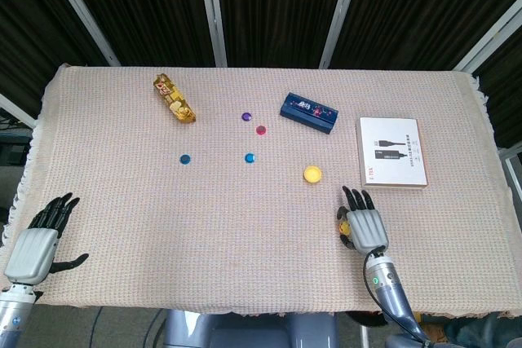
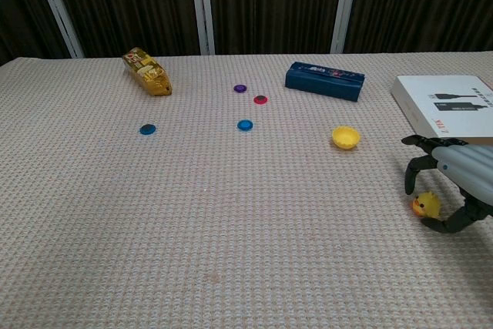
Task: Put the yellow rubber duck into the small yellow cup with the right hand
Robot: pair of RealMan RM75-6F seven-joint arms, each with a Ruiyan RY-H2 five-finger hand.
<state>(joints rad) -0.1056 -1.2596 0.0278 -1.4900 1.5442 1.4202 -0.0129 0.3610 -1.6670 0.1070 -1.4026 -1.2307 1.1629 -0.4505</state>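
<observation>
Right robot hand [image 2: 454, 182] cupped over rubber duck [image 2: 425, 205].
We see its fingers curled round the duck, grip unclear; yellow cup [image 2: 345, 137] nearby; left robot hand [image 1: 34, 244] spread, holding nothing.

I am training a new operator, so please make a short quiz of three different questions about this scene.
1. True or false: the yellow rubber duck already lies inside the small yellow cup.
2. Which hand is at the duck? A) left hand B) right hand
3. Fill in: the white box lies on the ____ side of the table.

Key: 1 false, the duck is on the cloth between the right hand's fingers. 2 B. 3 right.
</observation>
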